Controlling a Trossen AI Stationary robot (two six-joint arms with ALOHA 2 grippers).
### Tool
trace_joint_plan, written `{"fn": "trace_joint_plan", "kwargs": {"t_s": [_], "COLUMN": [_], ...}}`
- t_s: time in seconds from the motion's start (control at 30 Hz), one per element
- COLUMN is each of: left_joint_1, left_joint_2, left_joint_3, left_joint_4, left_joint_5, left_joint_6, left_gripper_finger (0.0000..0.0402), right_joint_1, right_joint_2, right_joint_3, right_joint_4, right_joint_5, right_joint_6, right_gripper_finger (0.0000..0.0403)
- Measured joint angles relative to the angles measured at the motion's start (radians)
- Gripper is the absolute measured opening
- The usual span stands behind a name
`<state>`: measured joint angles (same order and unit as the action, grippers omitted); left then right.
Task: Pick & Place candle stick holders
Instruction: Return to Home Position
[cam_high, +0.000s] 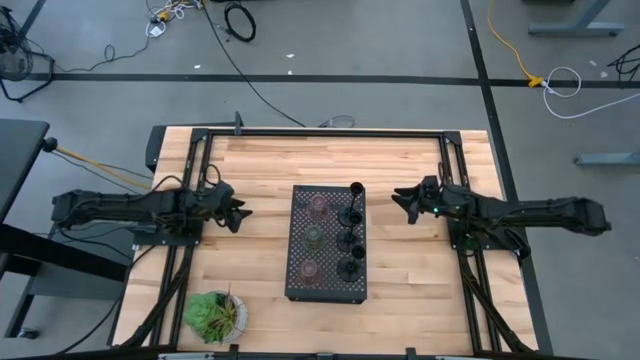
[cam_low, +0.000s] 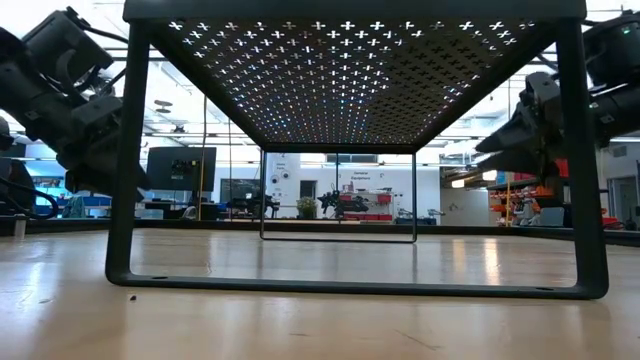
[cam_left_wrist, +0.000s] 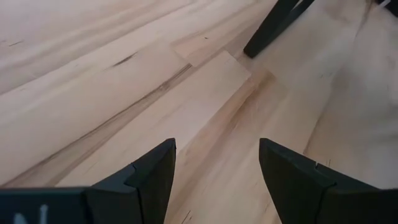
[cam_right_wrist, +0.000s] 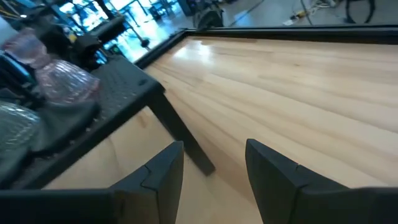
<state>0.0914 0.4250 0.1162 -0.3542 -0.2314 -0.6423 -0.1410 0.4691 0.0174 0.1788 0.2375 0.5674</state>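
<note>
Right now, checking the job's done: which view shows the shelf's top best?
High view: the whole shelf top, six holders on it. Low view shows only its underside and legs; right wrist one corner; left wrist one leg.

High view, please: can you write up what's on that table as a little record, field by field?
table: pale wood
shelf: black perforated stand, mid-table
glass holders: three, in a column on the shelf's left half
black holders: three, in a column on its right half
left gripper: open, empty, left of the shelf
right gripper: open, empty, right of the shelf
plant: leafy green, table corner on the left arm's side
</note>
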Motion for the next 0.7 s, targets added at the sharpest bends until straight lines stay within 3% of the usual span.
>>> {"fn": "trace_joint_plan", "kwargs": {"t_s": [0.23, 0.53, 0.7], "left_joint_1": [0.000, 0.000, -0.001], "left_joint_2": [-0.122, -0.425, -0.407], "left_joint_3": [-0.009, -0.010, -0.016], "left_joint_4": [0.040, 0.051, 0.175], "left_joint_5": [0.001, 0.001, -0.012], "left_joint_6": [0.000, 0.000, 0.000], "left_gripper_finger": [0.0234, 0.0234, 0.0234], "right_joint_1": [0.011, 0.050, 0.064], "right_joint_2": [-0.105, -0.275, -0.389], "right_joint_3": [0.000, 0.000, -0.001], "right_joint_4": [0.000, -0.004, -0.002], "right_joint_5": [-0.019, -0.019, -0.020], "right_joint_6": [0.000, 0.000, -0.001], "right_gripper_finger": [0.0171, 0.0171, 0.0171]}}
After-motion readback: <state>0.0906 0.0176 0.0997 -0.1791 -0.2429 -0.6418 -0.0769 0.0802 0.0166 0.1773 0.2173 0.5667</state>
